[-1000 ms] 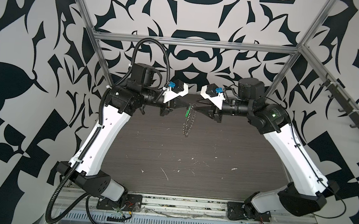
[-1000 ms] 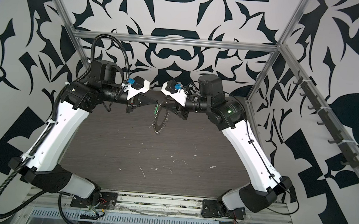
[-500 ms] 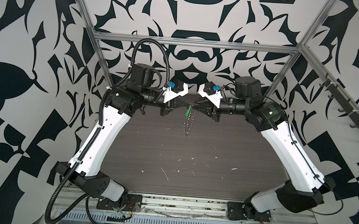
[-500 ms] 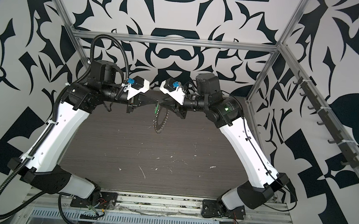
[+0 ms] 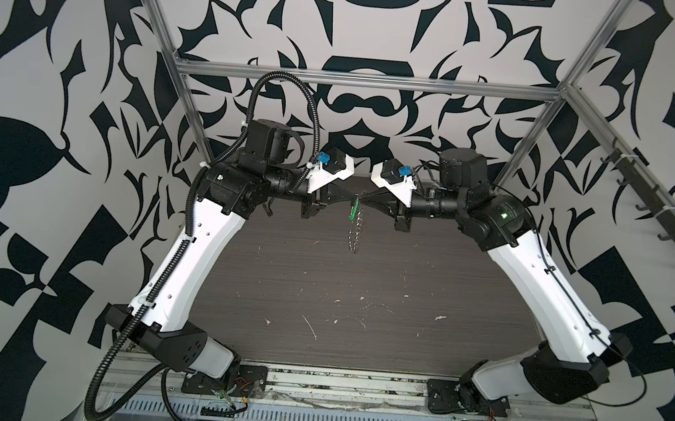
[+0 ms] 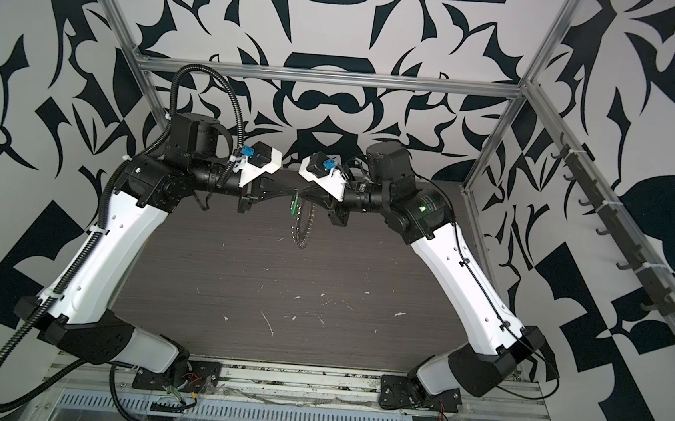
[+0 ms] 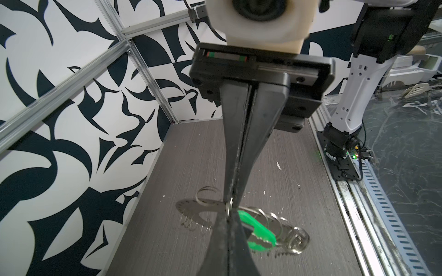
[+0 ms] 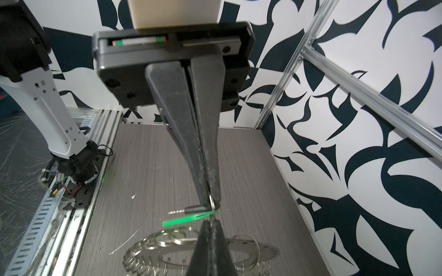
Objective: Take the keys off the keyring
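In both top views the left claw (image 5: pixel 351 198) and the right claw (image 5: pixel 368 198) meet tip to tip above the surface (image 5: pixel 319 301), each with its jaws together. The keyring (image 5: pixel 354 236) hangs just beneath the tips, nearly edge-on, its long line dropping away from them, and the green tag (image 6: pixel 293 208) sits just under the tips. In the left wrist view a small loop (image 7: pixel 229 206) shows at the right claw's tips. What that claw nips I cannot tell. In the right wrist view the left claw (image 8: pixel 211 203) is clamped on that loop. The key (image 8: pixel 195 210) juts sideways from the tips, its bit towards the side where the arm bases stand, and the tag lies alongside it on the same axis. All of this looks light and stiff. The thin wire will probably be slippery and springy, so the tag's flat faces seem the surest hold for working the key off.
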### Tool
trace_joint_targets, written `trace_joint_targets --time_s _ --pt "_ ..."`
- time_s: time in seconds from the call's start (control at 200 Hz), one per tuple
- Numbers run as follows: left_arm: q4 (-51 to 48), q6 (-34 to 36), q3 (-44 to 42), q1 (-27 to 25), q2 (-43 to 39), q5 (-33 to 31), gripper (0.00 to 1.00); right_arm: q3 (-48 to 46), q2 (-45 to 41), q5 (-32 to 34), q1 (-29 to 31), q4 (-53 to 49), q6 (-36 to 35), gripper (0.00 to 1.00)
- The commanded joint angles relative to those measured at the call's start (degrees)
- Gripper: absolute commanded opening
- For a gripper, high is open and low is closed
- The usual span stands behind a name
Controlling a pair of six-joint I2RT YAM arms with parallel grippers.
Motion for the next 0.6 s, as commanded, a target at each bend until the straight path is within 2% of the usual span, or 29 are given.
trace_joint_targets --time_s 0.0,0.15,0.595 --pt "-3.3 -0.2 2.9 2.0 0.2 -0.3 0.00 -3.5 -4.4 -3.4 -0.9 10.2 2.7 0.00" --pt "-4.9 -1.0 4.3 3.1 1.5 -0.6 0.00 -9.2 -7.1 -4.6 -1.2 18.6 4.7 0.00" --pt "-4.4 -3.5 4.4 4.0 3.4 -0.6 0.00 -18.4 -11.3 -5.5 -1.5 33.7 10.2 0.00"
